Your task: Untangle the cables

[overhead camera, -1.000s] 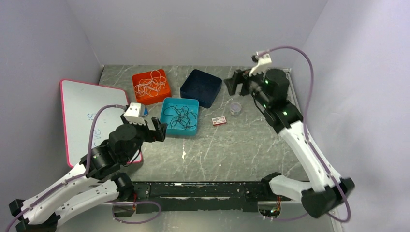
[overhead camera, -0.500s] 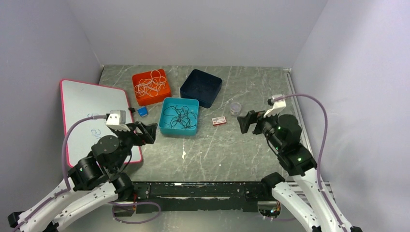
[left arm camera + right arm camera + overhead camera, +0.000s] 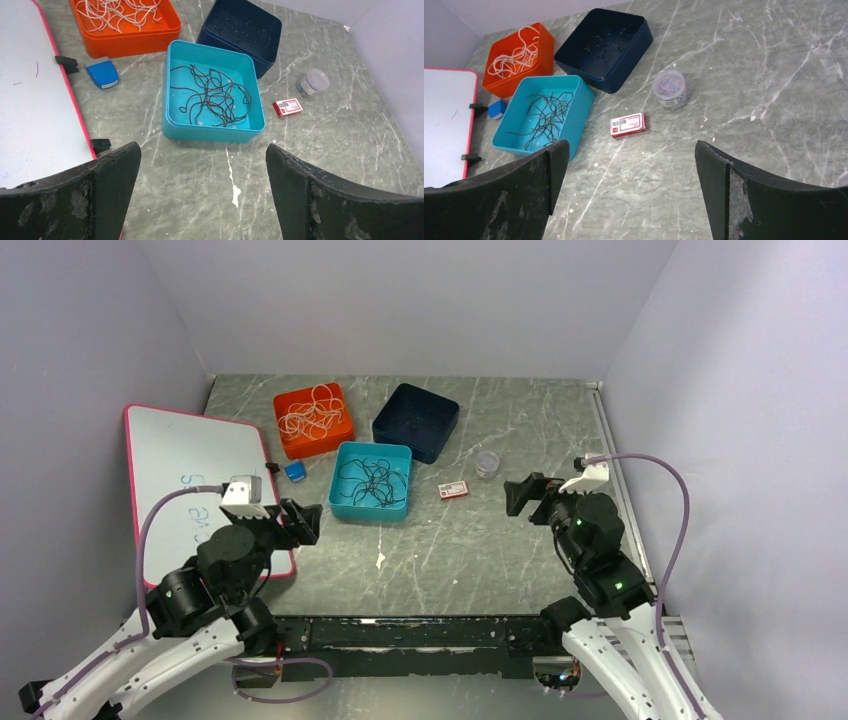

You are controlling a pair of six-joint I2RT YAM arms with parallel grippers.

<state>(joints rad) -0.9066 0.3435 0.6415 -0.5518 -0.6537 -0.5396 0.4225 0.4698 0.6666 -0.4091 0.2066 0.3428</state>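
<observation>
**On the marble bench, two knots of cable lie in their trays**

Inside the teal tray [image 3: 214, 95], at the middle of the table [image 3: 470, 550], thin black cables [image 3: 212, 97] lie looped over one another in a loose snarl, crossing at several spots. Just behind and to the left, the orange tray [image 3: 313, 419] holds a similar heap of white cables [image 3: 312, 412], also overlapping. A dark blue tray [image 3: 416, 421] sits touching the teal one's far right corner; what lies on its dark floor is too faint to make out.

Both arms hang back near the table's front edge. The left gripper [image 3: 297, 521] points toward the teal tray with its jaws spread wide and nothing between them; the right gripper [image 3: 526, 495] likewise stands wide apart and bare, well clear of every tray.

Judging by this, the cables remain tangled, and either snarl could be worked next. Doing it well would likely mean pinching a single free end rather than the mass, lifting slowly while the other hand pins the rest, so the light tray does not lift or slide.

A small red box [image 3: 453, 490], a clear jar [image 3: 487, 463], a blue eraser [image 3: 295, 471] and a pink-edged whiteboard [image 3: 180, 475] lie round about.
</observation>
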